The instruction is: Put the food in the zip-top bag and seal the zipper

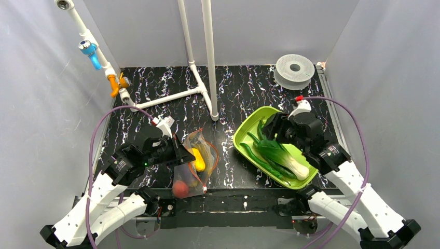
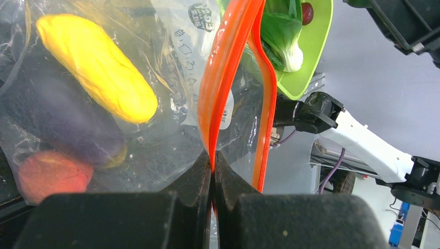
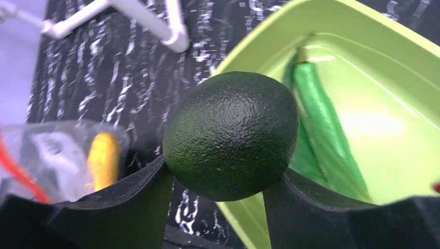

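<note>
Pinches crinkly clear bag's (image 2: 176, 119) orange zipper (image 2: 228, 67) in left gripper (image 2: 212, 158). Clasps pebbly dark-green ball (image 3: 231, 132) in right gripper (image 3: 219, 174).

walls (image 1: 46, 104): plain grey | tabletop (image 1: 244, 98): black, white-veined | pipe frame (image 1: 210, 57): white

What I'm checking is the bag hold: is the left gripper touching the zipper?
Touching. The left wrist view shows the left gripper clamped on the zipper, pressing the orange strip from both sides.
</note>
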Robot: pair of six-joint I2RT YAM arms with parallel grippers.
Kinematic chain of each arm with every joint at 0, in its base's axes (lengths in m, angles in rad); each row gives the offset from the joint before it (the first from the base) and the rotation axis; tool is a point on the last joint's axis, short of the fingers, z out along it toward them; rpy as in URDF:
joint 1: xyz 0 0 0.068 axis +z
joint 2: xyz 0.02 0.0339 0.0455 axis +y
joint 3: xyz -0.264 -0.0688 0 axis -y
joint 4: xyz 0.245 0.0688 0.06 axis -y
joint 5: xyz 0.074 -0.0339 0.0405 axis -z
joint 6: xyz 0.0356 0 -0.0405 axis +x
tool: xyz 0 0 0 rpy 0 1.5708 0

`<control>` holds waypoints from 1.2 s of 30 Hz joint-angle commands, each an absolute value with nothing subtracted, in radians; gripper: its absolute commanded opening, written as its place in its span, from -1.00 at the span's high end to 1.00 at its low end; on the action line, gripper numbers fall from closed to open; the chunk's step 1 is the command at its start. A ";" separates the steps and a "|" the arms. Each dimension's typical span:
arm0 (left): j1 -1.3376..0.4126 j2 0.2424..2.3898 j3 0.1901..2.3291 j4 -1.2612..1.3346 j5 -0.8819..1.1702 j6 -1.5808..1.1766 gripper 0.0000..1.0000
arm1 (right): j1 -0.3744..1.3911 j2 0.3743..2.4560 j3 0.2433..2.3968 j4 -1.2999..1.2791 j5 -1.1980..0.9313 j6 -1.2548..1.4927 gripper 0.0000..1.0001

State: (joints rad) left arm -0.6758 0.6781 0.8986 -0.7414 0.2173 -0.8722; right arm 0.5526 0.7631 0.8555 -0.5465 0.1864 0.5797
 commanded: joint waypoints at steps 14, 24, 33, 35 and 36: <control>-0.674 0.705 0.936 -0.765 0.225 -0.869 1.00 | 1.290 1.058 1.168 -0.337 0.267 0.375 0.91; -0.675 0.695 0.947 -0.796 0.215 -0.877 1.00 | 1.436 1.270 1.273 -0.412 0.314 0.326 0.66; -0.674 0.678 0.961 -0.813 0.202 -0.881 1.00 | 1.437 1.331 1.266 -0.469 0.350 0.386 0.38; -0.673 0.680 0.965 -0.812 0.203 -0.881 1.00 | 1.437 1.323 1.255 -0.464 0.345 0.394 0.18; -0.675 0.682 0.965 -0.810 0.203 -0.881 1.00 | 1.437 1.319 1.250 -0.460 0.342 0.395 0.11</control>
State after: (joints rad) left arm -0.6758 0.6849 0.9257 -0.7902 0.2127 -0.8829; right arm 1.4338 1.3415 1.2270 -0.4747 0.3233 0.3714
